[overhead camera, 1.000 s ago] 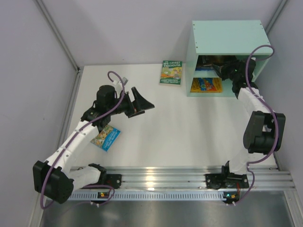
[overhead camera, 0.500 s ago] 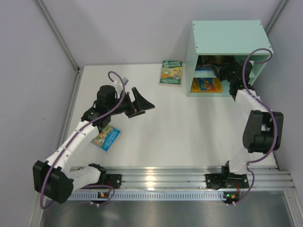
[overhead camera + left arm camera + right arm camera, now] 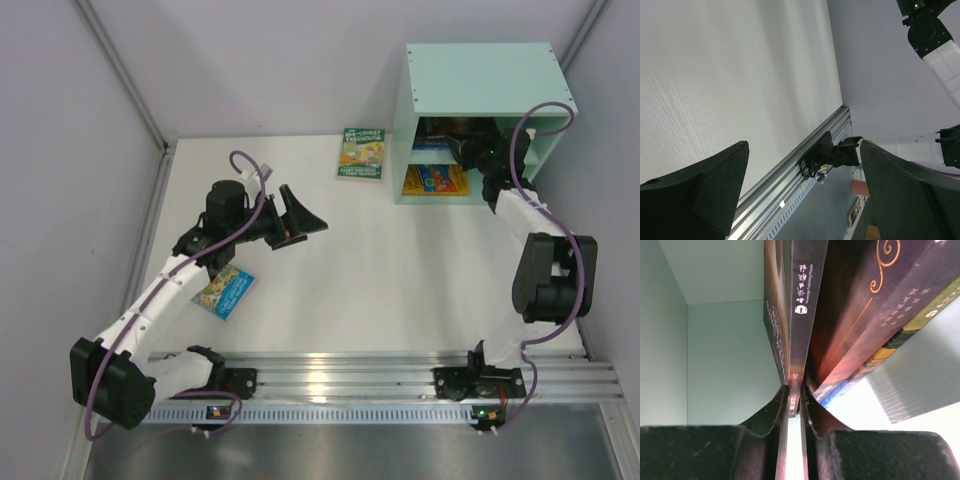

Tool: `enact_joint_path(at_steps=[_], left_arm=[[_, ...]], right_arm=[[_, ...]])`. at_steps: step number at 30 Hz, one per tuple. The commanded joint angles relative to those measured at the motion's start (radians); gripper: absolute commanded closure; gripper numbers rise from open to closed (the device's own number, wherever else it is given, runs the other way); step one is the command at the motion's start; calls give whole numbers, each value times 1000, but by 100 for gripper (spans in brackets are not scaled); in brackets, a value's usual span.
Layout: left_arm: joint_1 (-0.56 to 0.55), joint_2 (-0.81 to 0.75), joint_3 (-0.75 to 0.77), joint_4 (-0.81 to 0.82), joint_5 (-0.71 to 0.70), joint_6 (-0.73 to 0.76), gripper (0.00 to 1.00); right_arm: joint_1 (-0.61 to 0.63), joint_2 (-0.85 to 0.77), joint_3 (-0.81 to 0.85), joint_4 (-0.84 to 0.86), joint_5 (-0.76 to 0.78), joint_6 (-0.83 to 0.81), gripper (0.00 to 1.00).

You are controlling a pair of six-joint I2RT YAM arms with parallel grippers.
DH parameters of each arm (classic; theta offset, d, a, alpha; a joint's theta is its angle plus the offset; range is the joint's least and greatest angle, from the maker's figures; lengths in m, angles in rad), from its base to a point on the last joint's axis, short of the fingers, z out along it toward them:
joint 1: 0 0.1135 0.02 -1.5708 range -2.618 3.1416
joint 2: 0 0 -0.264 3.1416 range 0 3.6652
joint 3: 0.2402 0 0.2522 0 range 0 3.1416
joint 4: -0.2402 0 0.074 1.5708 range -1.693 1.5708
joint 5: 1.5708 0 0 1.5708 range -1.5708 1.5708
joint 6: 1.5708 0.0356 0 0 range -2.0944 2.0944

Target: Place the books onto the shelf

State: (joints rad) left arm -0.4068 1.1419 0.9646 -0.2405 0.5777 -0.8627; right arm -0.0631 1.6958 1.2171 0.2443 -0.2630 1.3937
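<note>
As the right gripper [image 3: 794, 407] pinches it, the book [image 3: 801, 300] points shelfward.

- From above I see bright, even light on the table [image 3: 400, 280], with only soft shadows.
- The metal rail [image 3: 320, 385] throws white glare; the shelf [image 3: 480, 80] is dim inside.
- My left wrist view shows its near fingers [image 3: 695, 195] dark and blurred.
- My right wrist view blows out white below the thin book [image 3: 800, 300].

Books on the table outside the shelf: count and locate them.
2: green book left of the shelf; light blue book partly under the left arm. None seems hidden.
</note>
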Motion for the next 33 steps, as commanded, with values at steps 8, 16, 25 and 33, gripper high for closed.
enact_joint_path(at_steps=[8, 16, 25, 33], left_arm=[[-6, -5, 20, 18, -6, 7, 3], [-7, 4, 34, 18, -1, 10, 3], [-12, 5, 37, 12, 1, 13, 3], [-12, 4, 42, 1, -10, 19, 3]], right_arm=[[26, -5, 7, 50, 1, -16, 92], [16, -36, 47, -23, -15, -100, 68], [2, -48, 65, -34, -59, -151, 62], [-4, -81, 73, -53, -77, -188, 54]])
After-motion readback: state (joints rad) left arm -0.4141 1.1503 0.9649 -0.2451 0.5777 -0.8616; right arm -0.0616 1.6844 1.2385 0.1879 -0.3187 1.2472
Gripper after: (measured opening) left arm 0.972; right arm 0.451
